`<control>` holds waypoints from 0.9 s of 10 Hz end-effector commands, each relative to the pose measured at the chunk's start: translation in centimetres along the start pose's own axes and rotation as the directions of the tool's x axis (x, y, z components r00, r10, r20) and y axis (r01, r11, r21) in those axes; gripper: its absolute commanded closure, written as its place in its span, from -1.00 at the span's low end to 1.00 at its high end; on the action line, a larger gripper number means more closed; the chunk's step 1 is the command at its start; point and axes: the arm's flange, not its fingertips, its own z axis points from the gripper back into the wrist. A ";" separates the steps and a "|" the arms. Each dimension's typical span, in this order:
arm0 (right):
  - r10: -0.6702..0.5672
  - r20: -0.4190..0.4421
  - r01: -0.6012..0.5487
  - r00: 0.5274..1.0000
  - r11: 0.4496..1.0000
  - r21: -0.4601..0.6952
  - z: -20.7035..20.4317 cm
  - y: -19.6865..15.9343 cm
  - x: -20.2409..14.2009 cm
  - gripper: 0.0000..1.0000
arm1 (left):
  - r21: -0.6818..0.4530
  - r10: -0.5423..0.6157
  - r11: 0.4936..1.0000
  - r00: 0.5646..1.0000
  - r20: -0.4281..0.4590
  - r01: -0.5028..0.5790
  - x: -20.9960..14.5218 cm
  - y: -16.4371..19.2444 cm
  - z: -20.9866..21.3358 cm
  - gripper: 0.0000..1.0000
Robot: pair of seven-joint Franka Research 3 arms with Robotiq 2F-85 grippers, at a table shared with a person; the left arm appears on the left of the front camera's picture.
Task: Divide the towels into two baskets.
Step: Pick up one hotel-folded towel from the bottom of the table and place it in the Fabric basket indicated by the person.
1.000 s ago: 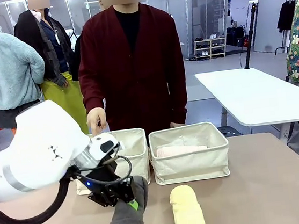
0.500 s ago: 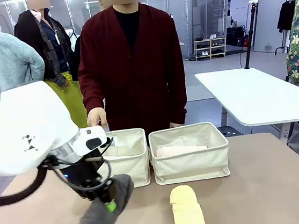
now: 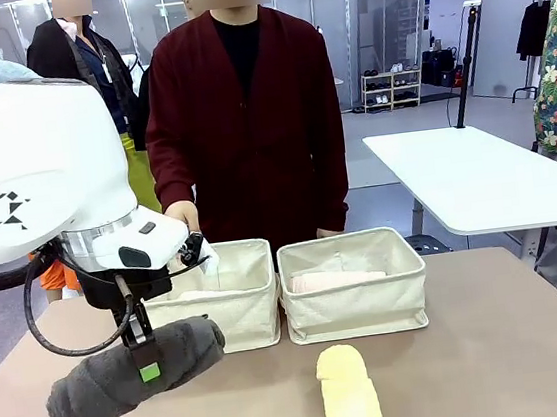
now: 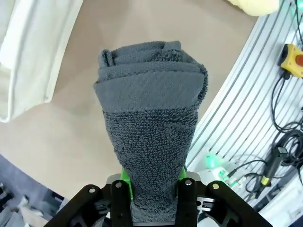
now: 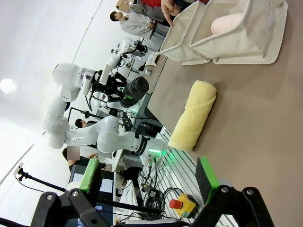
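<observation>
My left gripper [image 3: 148,369] is shut on the dark grey towel [image 3: 126,375] and holds it level above the table, in front of the left basket [image 3: 246,318]. In the left wrist view that towel [image 4: 150,109] sticks out from between the fingers of my left gripper [image 4: 151,191]. A white towel [image 3: 196,294] lies in the left basket. The right basket [image 3: 356,312] holds the pink towel [image 3: 332,280]. The pale yellow towel [image 3: 350,397] lies on the table near the front edge. My right gripper [image 5: 149,175] is open and is held high, off to the side of the yellow towel [image 5: 194,116].
A person in a dark red cardigan stands behind the baskets, with one hand [image 3: 181,218] just above the left basket's far rim. The brown table [image 3: 505,344] is bare to the right of the yellow towel.
My left arm has lifted the grey towel off the table and swung it left, so it now hangs level. The yellow towel and the baskets have stayed put.
</observation>
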 end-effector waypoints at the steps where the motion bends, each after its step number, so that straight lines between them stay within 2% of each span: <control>1: 0.012 -0.004 -0.012 1.000 1.000 0.003 0.0 0.2 -0.6 -1.00 | 0.009 0.085 0.996 0.996 -0.011 -0.085 -0.2 0.2 -0.4 1.00; 2: 0.012 -0.004 -0.012 1.000 1.000 0.003 0.0 0.2 -0.6 -1.00 | 0.009 0.085 0.996 0.996 -0.011 -0.085 -0.2 0.2 -0.4 1.00; 3: 0.012 -0.004 -0.012 1.000 1.000 0.003 0.0 0.2 -0.6 -1.00 | -0.003 0.023 1.000 1.000 -0.004 -0.023 -0.1 0.1 -0.2 0.25; 4: 0.012 -0.004 -0.012 1.000 1.000 0.003 0.0 0.2 -0.6 -1.00 | 0.152 -0.137 0.979 0.991 0.003 0.135 1.2 0.0 0.9 0.25; 6: 0.012 -0.004 -0.012 1.000 1.000 0.003 0.0 0.2 -0.6 -1.00 | 0.176 -0.302 0.942 0.951 0.066 0.287 3.8 4.4 3.2 0.25; 9: 0.012 -0.004 -0.012 1.000 1.000 0.003 0.0 0.2 -0.6 -1.00 | 0.199 -0.433 0.885 0.901 0.015 0.422 7.7 13.0 3.3 0.25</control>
